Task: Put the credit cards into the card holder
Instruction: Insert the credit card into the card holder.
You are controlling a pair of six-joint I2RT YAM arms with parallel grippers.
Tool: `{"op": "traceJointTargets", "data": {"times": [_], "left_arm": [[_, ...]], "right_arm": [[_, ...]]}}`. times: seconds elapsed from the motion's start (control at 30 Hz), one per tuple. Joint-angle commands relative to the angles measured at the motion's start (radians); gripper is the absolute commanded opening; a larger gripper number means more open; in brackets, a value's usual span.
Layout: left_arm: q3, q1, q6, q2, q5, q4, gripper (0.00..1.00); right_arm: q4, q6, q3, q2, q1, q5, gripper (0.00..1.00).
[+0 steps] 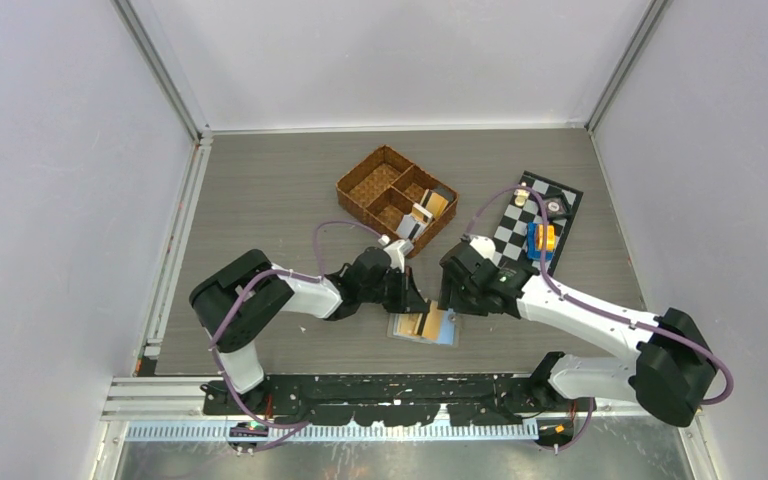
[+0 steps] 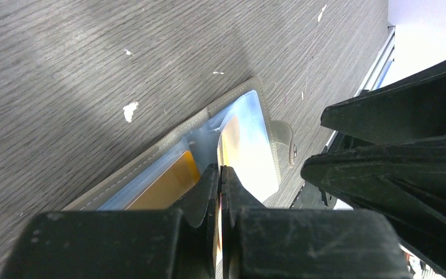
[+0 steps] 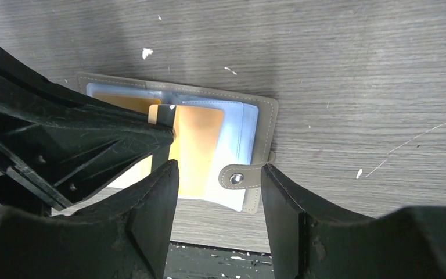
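Open grey-olive fabric card holder (image 3: 180,84) lies flat at the table's near edge. Left gripper (image 2: 220,174) is pinched shut on the edge of an orange plastic credit card (image 3: 200,145), angled over the clear light-blue sleeves (image 3: 235,133). I can't tell if the card's edge is inside a pocket. Right gripper (image 3: 219,168) is partly open above the snap tab (image 3: 238,177), holding nothing.

Risks: the holder isn't pinned, so pushing may slide it. The card may ride over the sleeve mouth. Thin grip, so the card could pivot. The arms are crowded and may knock.

Surface is a grey wood-grain table (image 1: 260,200), scuffed. Further back are a brown wicker compartment basket (image 1: 360,180) with more cards (image 1: 422,212) and a black-and-white chequered mat (image 1: 505,235). Plain pale walls (image 1: 390,60).
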Motion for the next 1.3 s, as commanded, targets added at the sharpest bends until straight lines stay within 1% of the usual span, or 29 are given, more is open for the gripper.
{"op": "traceJointTargets", "data": {"times": [0.0,0.2,0.3,0.43,0.47,0.73,0.9,0.97,1.13,1.27], "left_arm": [[0.006,-0.017,0.042,0.003,-0.049,-0.084,0.01],[0.0,-0.026,0.032,-0.002,-0.07,-0.084,0.02],[0.005,-0.031,0.034,-0.005,-0.073,-0.097,0.05],[0.021,-0.033,0.06,-0.03,-0.09,-0.158,0.1],[0.025,-0.034,0.067,-0.039,-0.095,-0.174,0.11],[0.083,-0.043,0.149,-0.127,-0.146,-0.362,0.31],[0.097,-0.05,0.173,-0.185,-0.169,-0.44,0.44],[0.095,-0.055,0.172,-0.202,-0.168,-0.45,0.47],[0.086,-0.075,0.165,-0.234,-0.181,-0.477,0.53],[0.069,-0.082,0.142,-0.246,-0.17,-0.477,0.52]], "right_arm": [[-0.029,0.036,-0.013,0.01,0.024,-0.001,0.59],[-0.048,0.061,-0.004,0.078,0.068,0.049,0.58],[-0.074,0.069,0.003,0.108,0.073,0.077,0.51],[-0.087,0.077,0.0,0.129,0.077,0.106,0.43],[-0.087,0.079,-0.002,0.132,0.078,0.112,0.39],[-0.106,0.09,0.0,0.105,0.079,0.148,0.13],[-0.108,0.094,-0.003,0.108,0.079,0.152,0.03],[-0.106,0.096,-0.002,0.113,0.078,0.151,0.01],[-0.1,0.092,0.001,0.123,0.079,0.15,0.0],[-0.096,0.091,0.002,0.126,0.08,0.149,0.01]]}}
